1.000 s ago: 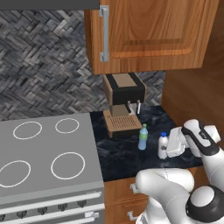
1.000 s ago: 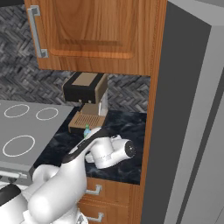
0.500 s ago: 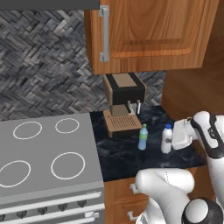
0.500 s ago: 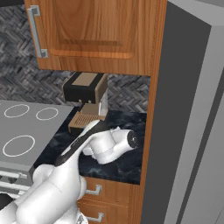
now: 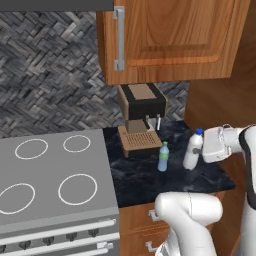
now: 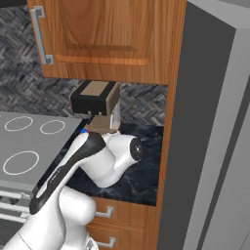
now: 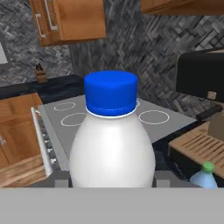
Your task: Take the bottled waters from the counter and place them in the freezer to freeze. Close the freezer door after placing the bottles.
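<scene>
Black marbled table (image 5: 150, 175) at frame centre; gripper (image 5: 200, 149) clenched on white bottle (image 5: 192, 151) (green-capped bottle (image 5: 163, 157) just beside). Best lifted straight up, kept upright, before swinging toward freezer.

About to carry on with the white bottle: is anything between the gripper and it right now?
Nothing visible does. The gripper is shut on the white bottle, lifted clear of the counter. The green-capped bottle stands apart, to its stove side, near the coffee machine.

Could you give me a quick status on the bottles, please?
Gripper shut on white bottle, lifted off counter. Green-capped bottle standing there. Nothing blocking.
</scene>
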Tool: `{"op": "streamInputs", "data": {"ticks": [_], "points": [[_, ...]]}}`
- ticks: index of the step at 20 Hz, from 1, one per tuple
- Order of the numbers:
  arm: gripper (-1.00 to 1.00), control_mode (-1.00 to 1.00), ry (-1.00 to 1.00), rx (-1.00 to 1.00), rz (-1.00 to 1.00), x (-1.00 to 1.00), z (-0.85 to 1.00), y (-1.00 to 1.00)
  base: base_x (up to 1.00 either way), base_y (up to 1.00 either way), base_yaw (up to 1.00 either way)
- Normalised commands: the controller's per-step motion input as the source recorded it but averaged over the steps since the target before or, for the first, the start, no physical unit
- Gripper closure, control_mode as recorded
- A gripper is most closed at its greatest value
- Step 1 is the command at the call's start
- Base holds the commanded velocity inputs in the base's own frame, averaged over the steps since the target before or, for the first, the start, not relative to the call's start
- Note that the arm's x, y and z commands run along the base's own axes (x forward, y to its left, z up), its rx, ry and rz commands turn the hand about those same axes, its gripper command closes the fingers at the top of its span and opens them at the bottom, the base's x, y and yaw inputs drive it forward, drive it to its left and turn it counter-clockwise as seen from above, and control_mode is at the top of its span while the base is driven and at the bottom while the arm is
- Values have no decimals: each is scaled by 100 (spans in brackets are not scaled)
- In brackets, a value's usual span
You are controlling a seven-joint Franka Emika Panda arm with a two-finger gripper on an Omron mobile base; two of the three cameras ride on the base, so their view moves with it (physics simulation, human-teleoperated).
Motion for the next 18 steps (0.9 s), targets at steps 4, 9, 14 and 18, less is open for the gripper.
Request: {"op": "streamInputs", "data": {"ticks": [4,9,14,18], "points": [[100,-100,0,5,-1,-54,100,41,0,0,0],[100,-100,1,-9,0,-16,94,11,0,0,0],[100,-100,2,-24,0,-12,58,0,0,0,0],[100,-100,1,-20,-3,-34,23,0,0,0,0]]}}
